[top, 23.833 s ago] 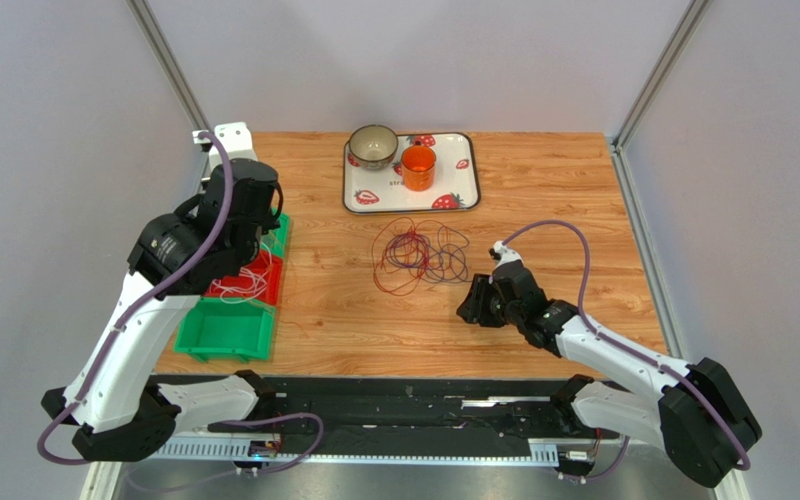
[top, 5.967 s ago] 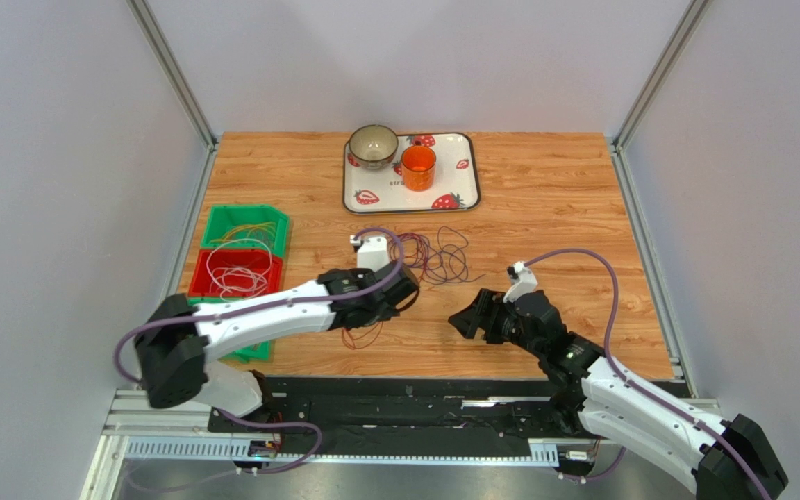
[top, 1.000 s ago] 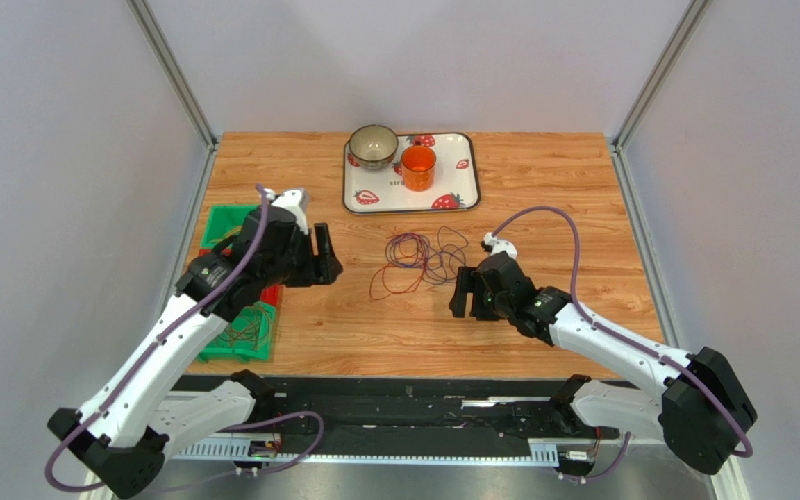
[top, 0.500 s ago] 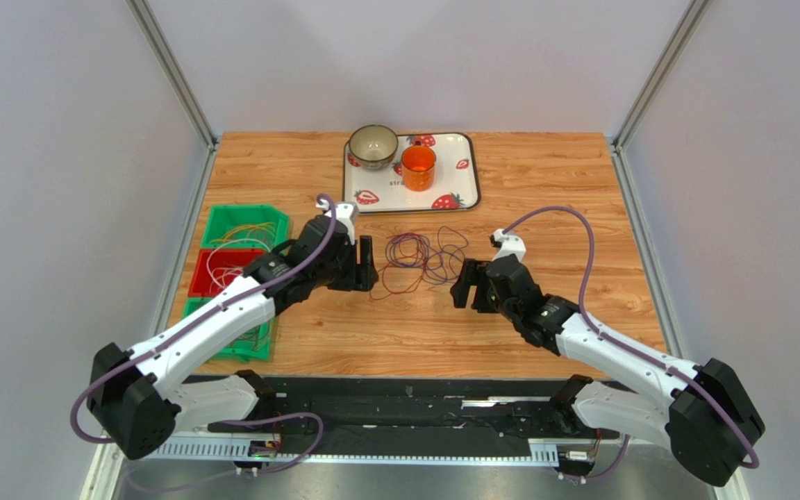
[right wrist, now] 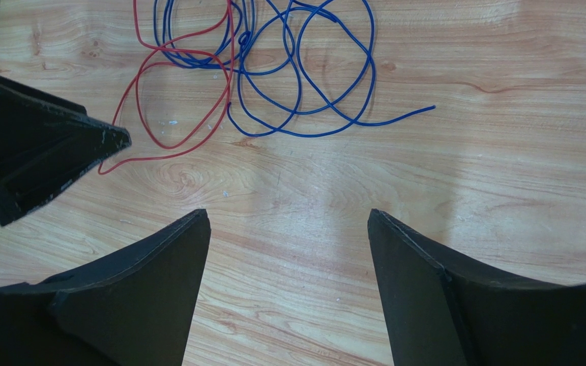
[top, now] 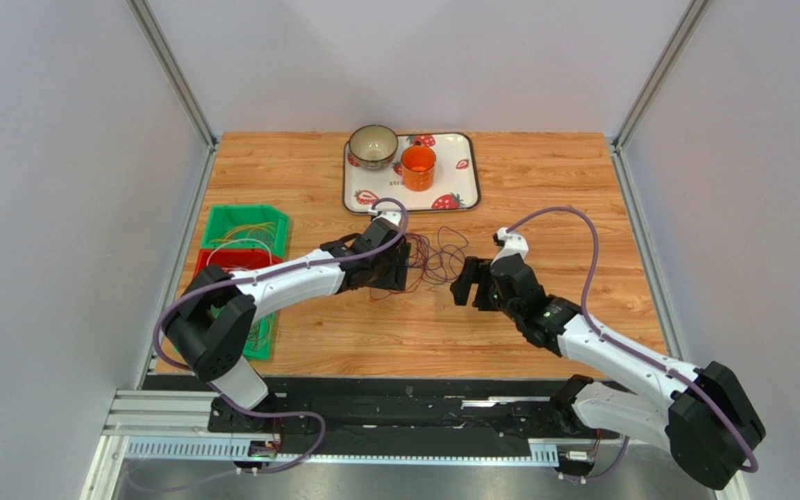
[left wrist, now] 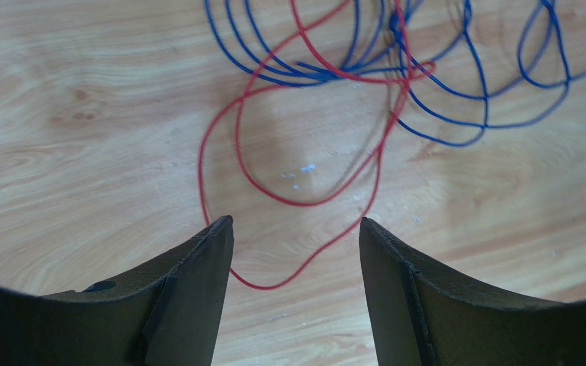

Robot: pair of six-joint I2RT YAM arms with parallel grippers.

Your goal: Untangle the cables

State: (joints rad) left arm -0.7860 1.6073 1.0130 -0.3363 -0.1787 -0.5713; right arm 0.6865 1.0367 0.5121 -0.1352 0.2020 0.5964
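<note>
The cables (top: 438, 257) lie in a loose tangle mid-table: a red one (left wrist: 307, 204) and a blue-purple one (left wrist: 463, 143), their loops crossing. My left gripper (top: 400, 271) is at the tangle's left edge, low over the wood. In the left wrist view it (left wrist: 296, 221) stands open, and the red cable's nearest loop runs between its fingers, untouched. My right gripper (top: 465, 283) is just right of the tangle and open (right wrist: 288, 213), with only bare wood between its fingers. The blue loops (right wrist: 370, 76) and red loop (right wrist: 137, 91) lie ahead of it.
Small bins sit at the left edge: a green one (top: 246, 231) with yellowish wires, a red one (top: 225, 266) with white wires, and a green one (top: 258, 335) with dark wires. A strawberry tray (top: 461, 179) at the back holds a bowl (top: 373, 146) and an orange cup (top: 418, 167).
My left arm swung right from over the bins to the tangle's left edge. The right gripper stayed almost in place. The tangle's red loops lie differently, and the front green bin, empty before, now holds wires.
</note>
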